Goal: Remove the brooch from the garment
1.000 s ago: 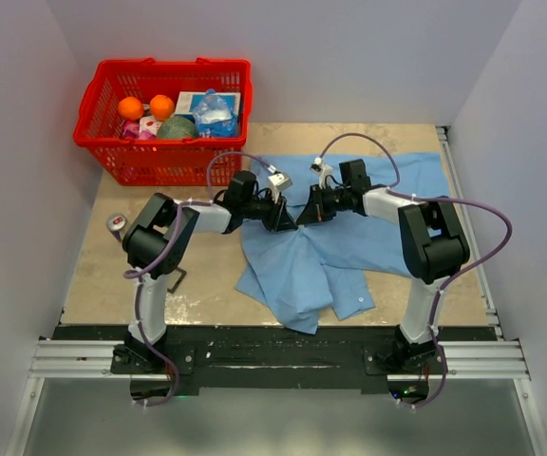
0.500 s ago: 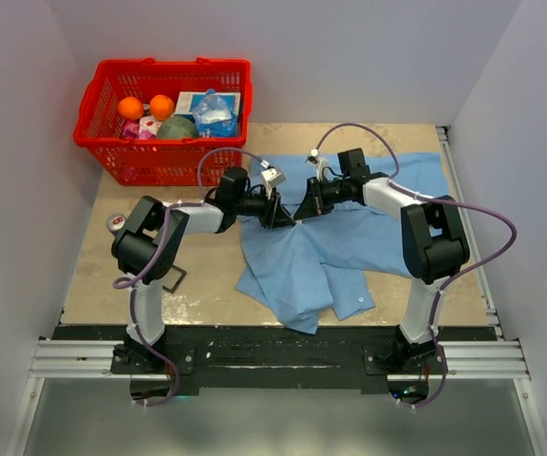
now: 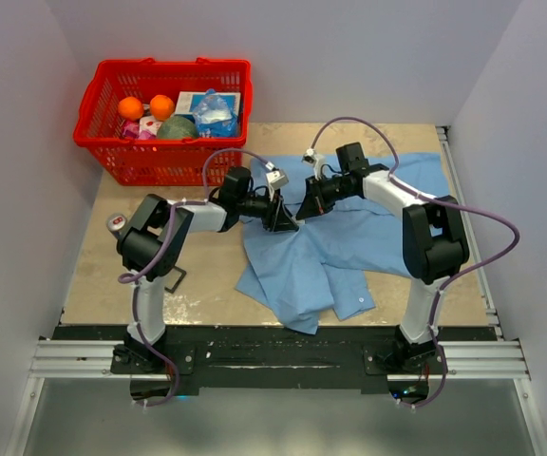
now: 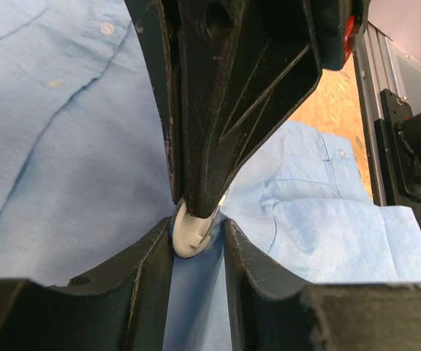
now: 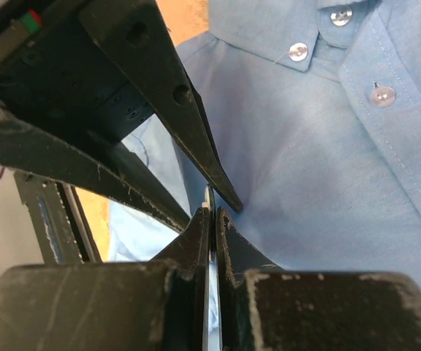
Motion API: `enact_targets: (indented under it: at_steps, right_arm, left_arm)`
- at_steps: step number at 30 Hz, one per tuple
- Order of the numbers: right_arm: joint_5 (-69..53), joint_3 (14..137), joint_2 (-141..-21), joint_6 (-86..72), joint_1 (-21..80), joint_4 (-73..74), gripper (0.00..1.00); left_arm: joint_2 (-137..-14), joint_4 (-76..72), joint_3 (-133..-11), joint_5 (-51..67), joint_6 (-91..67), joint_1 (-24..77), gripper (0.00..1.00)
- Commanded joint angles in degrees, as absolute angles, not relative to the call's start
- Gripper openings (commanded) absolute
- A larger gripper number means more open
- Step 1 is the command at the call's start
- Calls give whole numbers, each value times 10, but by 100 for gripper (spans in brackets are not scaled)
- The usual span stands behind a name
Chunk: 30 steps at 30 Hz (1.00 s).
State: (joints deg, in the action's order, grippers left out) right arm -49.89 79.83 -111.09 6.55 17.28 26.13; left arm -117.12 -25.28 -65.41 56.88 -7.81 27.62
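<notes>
- My right pincer [image 5: 210, 213] — pressed together on the brooch [image 4: 189, 234], nipping the small round disc edge-on. The face seen from the left wrist is pale.
- My left pincer [image 4: 197, 245] — spread. The brooch sits in the gap between its fingers, close to one and clear of the other.
- Whether the brooch touches the cloth, I cannot tell.
- Garment [image 3: 368, 237]: light blue shirt, crumpled on the surface [image 3: 103, 275], lying beneath both pincers.
- Red basket [image 3: 164, 161]: far-left part of the surface.
</notes>
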Motion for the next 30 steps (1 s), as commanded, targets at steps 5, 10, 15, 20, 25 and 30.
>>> enact_targets:
  at_steps: [5, 10, 15, 20, 25, 30]
  right_arm:
    - [-414, 832, -1062, 134, 179, 268, 0]
    - [-386, 824, -1037, 147, 179, 258, 0]
    - [-396, 817, -1021, 167, 183, 265, 0]
    - [-409, 813, -1007, 185, 186, 280, 0]
    - [-397, 811, -998, 198, 190, 290, 0]
    - [-397, 814, -996, 211, 197, 294, 0]
  left_arm:
    - [-1170, -215, -664, 625, -43, 289, 42]
    - [-1165, -213, -652, 621, -41, 287, 41]
    - [-1158, -240, -651, 612, -67, 278, 41]
    - [-1160, -331, -650, 617, -136, 265, 45]
    - [-1162, -370, -662, 622, -170, 261, 47]
    - [-1158, -379, -662, 614, -180, 259, 46]
